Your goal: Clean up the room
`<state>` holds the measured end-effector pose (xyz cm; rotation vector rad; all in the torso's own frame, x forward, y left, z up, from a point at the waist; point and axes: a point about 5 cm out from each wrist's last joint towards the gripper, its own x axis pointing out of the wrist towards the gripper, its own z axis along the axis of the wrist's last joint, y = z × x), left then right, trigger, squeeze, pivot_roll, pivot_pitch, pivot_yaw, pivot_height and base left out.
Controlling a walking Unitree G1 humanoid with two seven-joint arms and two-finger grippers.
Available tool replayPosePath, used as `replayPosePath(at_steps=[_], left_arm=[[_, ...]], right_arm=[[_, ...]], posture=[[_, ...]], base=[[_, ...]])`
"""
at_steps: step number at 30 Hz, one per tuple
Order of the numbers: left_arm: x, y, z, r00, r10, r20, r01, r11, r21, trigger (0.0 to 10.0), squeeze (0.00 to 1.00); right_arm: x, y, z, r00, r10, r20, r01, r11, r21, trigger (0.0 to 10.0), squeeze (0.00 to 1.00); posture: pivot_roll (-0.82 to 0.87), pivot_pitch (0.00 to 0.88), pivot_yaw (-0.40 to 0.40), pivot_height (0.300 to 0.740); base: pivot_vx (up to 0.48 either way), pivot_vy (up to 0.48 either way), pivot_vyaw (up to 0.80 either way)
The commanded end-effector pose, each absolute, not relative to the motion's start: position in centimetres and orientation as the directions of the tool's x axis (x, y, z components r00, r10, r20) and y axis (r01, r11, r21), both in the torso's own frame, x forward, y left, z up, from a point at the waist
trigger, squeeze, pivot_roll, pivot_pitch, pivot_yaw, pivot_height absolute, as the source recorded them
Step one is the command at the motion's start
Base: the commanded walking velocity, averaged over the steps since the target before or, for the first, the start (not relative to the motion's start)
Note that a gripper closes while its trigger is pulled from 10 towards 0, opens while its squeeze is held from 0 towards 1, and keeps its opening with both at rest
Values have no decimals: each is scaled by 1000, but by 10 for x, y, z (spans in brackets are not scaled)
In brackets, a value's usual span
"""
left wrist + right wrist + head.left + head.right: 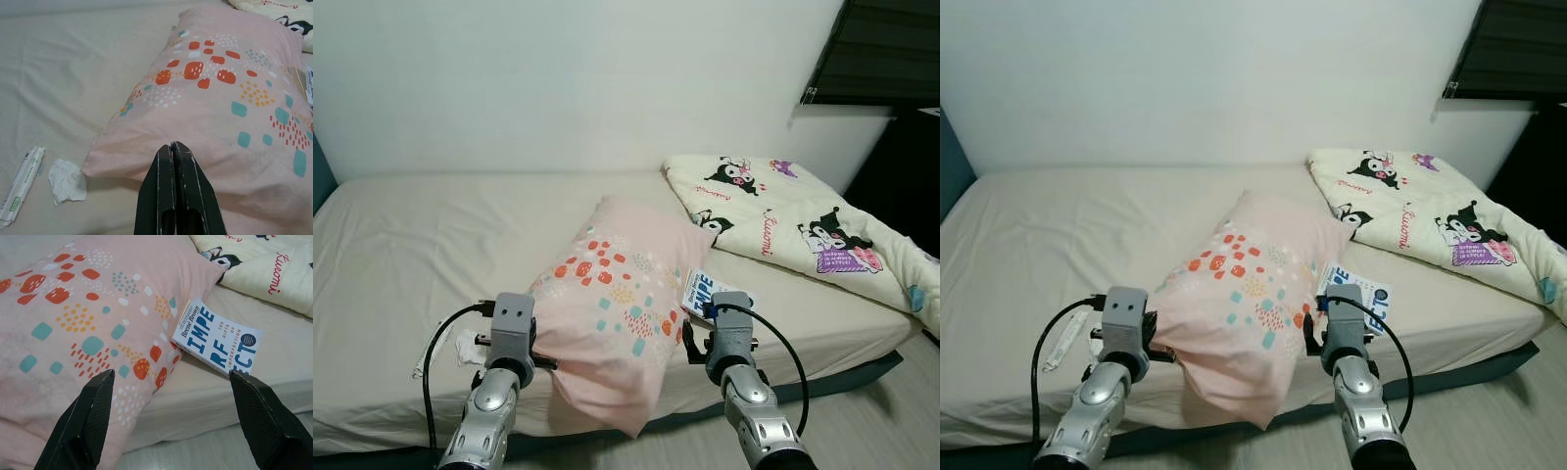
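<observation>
Flanking the pillow (617,294): left tool (174,147) pinched empty, right tool (171,382) wide before a book (217,339)

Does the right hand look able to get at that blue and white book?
Probably yes. The right hand is open and aimed toward the book, which lies on the bed with one edge against the pillow; nothing lies between them.

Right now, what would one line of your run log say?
left gripper: shut, at pillow | right gripper: open, near book | bed: tissue
</observation>
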<state>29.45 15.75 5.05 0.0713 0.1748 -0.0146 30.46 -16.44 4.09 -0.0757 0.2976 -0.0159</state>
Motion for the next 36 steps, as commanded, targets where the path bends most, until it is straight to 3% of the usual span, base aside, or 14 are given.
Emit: replayPosePath(at_steps=[1, 7, 24, 36], left_arm=[[293, 155, 49, 985, -17, -173, 29, 997, 67, 10000, 0], [293, 154, 51, 987, -26, -156, 36, 998, 59, 10000, 0], [292, 155, 52, 990, -16, -139, 21, 999, 32, 10000, 0], [287, 159, 48, 990, 3, -143, 3, 999, 44, 10000, 0]], right_arm=[[304, -165, 40, 956, -27, -293, 3, 996, -84, 10000, 0], [304, -166, 39, 956, -27, -293, 2, 996, -85, 10000, 0], [302, -166, 38, 955, -20, -295, -6, 996, -87, 10000, 0], [301, -163, 37, 953, -5, -302, -22, 996, -86, 10000, 0]], posture=[[-19, 0, -115, 740], [-21, 0, -116, 740], [-21, 0, -128, 740], [-17, 0, -140, 740]], base=[[0, 0, 0], [85, 0, 0], [408, 0, 0], [0, 0, 0]])
